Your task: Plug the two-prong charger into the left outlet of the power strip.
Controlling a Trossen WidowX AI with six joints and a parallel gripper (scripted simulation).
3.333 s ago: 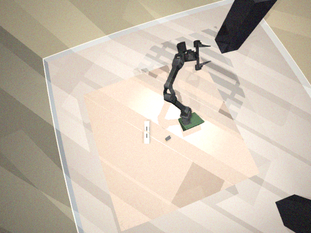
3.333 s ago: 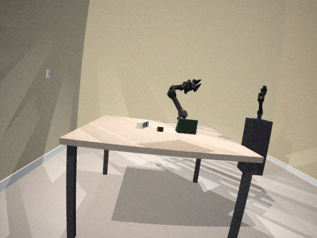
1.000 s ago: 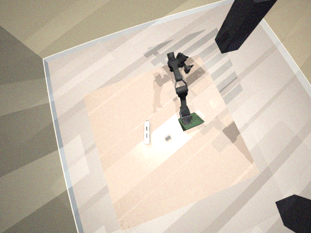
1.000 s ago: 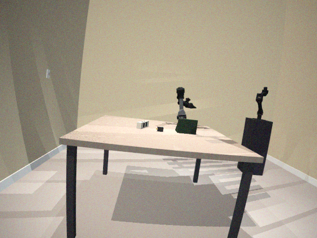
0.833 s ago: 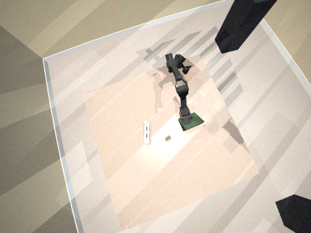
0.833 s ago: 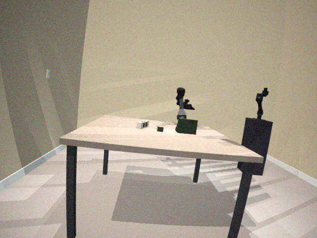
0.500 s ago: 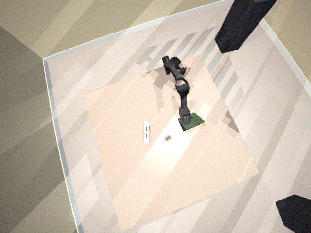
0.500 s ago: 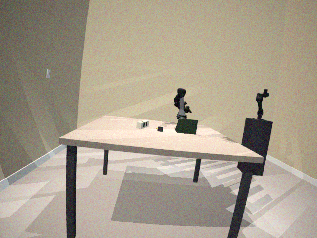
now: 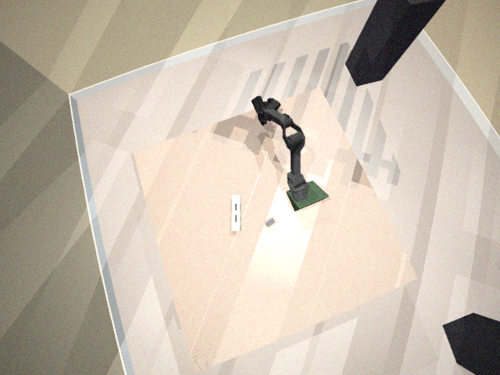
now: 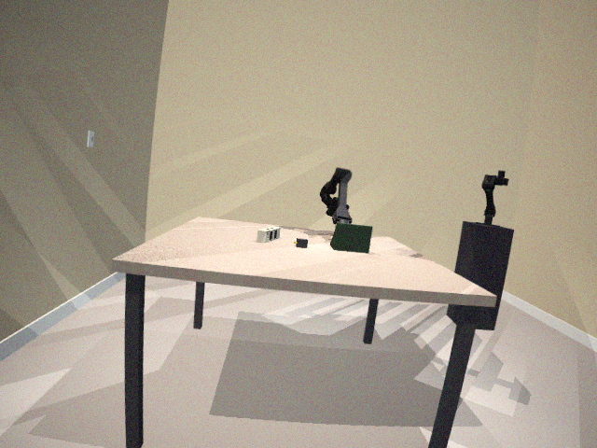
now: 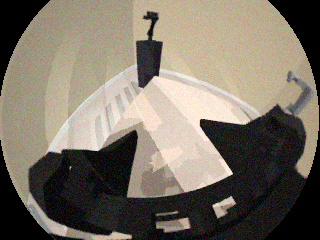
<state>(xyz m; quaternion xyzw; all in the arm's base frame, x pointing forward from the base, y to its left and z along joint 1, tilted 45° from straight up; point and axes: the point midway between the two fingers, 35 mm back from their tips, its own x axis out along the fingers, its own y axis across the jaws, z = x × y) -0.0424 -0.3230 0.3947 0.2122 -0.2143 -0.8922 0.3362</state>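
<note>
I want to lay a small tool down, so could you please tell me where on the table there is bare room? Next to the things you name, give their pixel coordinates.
There is room between the power strip (image 9: 235, 224) (image 10: 262, 236) and the table's left edge in the top view, and below the charger (image 9: 269, 222) (image 10: 302, 243) toward the bottom edge. It is tighter between strip, charger and green base block (image 9: 319, 194) (image 10: 354, 238).
</note>
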